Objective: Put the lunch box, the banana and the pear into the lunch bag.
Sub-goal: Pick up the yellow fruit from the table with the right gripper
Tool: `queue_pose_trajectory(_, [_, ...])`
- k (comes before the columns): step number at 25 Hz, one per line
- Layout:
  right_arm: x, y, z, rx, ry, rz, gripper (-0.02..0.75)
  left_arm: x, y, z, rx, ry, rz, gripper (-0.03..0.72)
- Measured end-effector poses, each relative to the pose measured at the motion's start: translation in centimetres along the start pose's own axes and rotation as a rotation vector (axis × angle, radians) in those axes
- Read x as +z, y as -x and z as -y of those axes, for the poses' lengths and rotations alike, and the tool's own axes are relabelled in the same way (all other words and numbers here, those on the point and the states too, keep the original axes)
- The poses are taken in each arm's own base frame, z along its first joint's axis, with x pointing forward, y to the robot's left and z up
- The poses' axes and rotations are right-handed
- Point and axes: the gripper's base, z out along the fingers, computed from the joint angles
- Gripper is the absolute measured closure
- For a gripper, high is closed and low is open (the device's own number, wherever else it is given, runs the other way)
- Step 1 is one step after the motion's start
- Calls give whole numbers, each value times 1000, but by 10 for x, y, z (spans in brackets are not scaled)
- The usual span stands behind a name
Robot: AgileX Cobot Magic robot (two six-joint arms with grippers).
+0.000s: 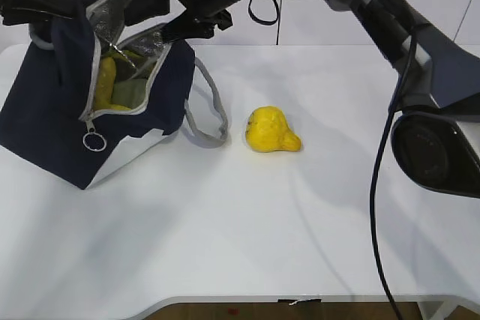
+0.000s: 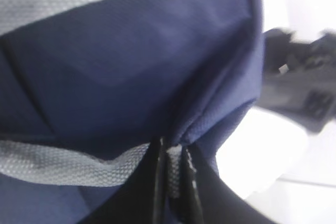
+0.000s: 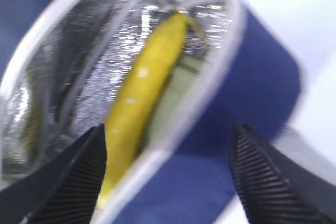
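The navy lunch bag (image 1: pixel 45 118) stands tilted at the table's left with its zipper open. Inside lie the yellow banana (image 1: pixel 103 84) and the sage-green lid of the lunch box (image 1: pixel 129 93). My left gripper (image 1: pixel 64 7) is shut on the bag's grey webbing handle (image 2: pixel 172 169) and holds that side up. The right gripper (image 1: pixel 161 24) hovers open just above the bag's mouth with nothing between its fingers. In the right wrist view the banana (image 3: pixel 147 87) rests against the silvery lining, beside the lunch box (image 3: pixel 176 95). The yellow-orange pear (image 1: pixel 274 130) lies on the table right of the bag.
The bag's second grey handle (image 1: pixel 214 106) loops onto the white table (image 1: pixel 247 222) between bag and pear. A zipper ring pull (image 1: pixel 94 141) hangs at the bag's front. The right arm's base (image 1: pixel 435 148) and a black cable (image 1: pixel 379 207) occupy the right side.
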Motion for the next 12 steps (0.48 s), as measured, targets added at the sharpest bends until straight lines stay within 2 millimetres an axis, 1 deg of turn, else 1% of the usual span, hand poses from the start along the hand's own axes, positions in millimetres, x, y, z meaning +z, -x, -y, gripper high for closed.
queue_pose_trajectory(9, [-1, -1, 14, -52, -156, -13, 160, -6, -3, -14, 35, 113, -44, 667])
queue_pose_trajectory(12, [-2, -1, 17, -63, -190, -17, 172, -6, -5, -17, 47, 150, -63, 667])
